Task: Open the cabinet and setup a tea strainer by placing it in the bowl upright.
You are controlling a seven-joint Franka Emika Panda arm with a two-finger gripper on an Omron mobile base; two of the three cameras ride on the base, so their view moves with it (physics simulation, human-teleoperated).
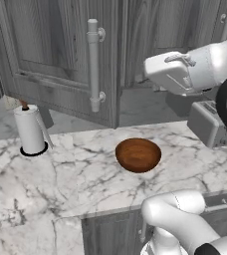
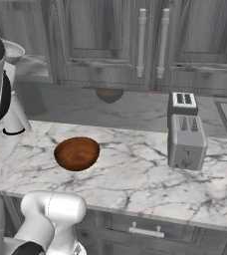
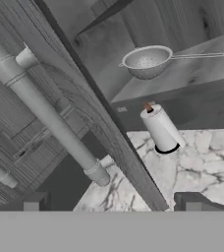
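Tea strainer point(image 3: 147, 61): silver mesh dome, thin handle, upright on cabinet point(image 1: 56, 55) shelf, door swung open. Bowl point(image 1: 138, 154) glossy red-brown, on white-grey marble counter point(image 1: 75, 174). Gripper point(image 3: 113, 204) fingers wide apart, holding nothing.

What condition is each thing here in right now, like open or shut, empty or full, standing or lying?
cabinet: door swung open, silver handle free.
tea strainer: sitting on the cabinet shelf, bowl side down, untouched.
bowl: upright on the marble counter, empty.
gripper: open, holding nothing, close to the door's edge.
paper-towel roll: standing upright on its holder.
toaster: standing on the counter, slots empty.
narrower doors: shut.
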